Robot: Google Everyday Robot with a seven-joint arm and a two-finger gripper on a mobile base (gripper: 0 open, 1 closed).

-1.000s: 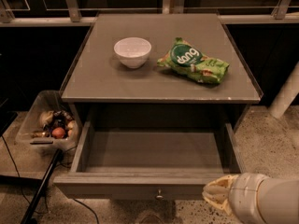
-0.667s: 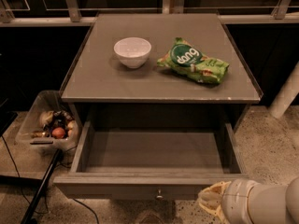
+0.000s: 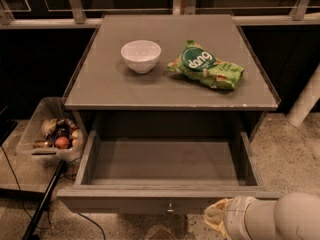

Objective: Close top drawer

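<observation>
The top drawer [image 3: 165,160] of the grey cabinet is pulled far out, showing a plain grey empty interior. Its flat front panel [image 3: 125,203] runs along the bottom of the view, with a small round metal knob [image 3: 170,208] at centre. My arm comes in from the bottom right, white and rounded. My gripper [image 3: 216,218] is low at the bottom edge, just right of the knob and in front of the front panel. Only its pale end shows.
On the cabinet top [image 3: 100,84] stand a white bowl [image 3: 141,55] and a green snack bag [image 3: 206,66]. A clear bin of small items [image 3: 50,134] sits on the floor at left. A dark pole [image 3: 42,204] leans at lower left. A white post [image 3: 307,99] stands at right.
My arm and gripper have moved left along the drawer front, closer to the knob. The drawer has not moved.
</observation>
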